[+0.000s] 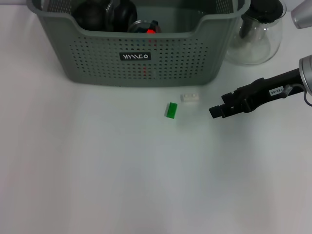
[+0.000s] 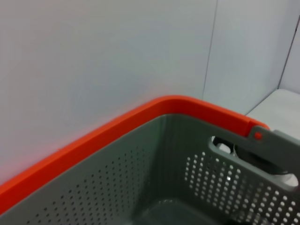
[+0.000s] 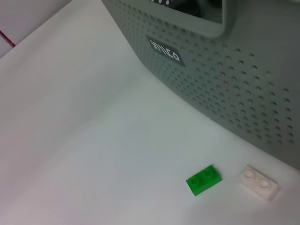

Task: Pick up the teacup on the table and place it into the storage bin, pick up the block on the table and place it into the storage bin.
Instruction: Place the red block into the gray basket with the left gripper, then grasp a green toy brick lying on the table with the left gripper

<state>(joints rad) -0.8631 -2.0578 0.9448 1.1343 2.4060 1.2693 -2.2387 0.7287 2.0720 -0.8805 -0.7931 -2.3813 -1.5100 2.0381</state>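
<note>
Right claw (image 1: 215, 111), centre-right of head frame, holds nothing; it is open. Green block (image 1: 171, 110) lies mid-frame beside white block (image 1: 189, 97), below storage bin (image 1: 141, 63). Approach square over green, clear of white.

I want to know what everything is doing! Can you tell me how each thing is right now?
storage bin: upright, dark things inside.
green block: flat on the table, not picked up.
white block: flat on the table beside the green one.
glass teapot: upright, black lid on.
right gripper: near the blocks, holding nothing.
</note>
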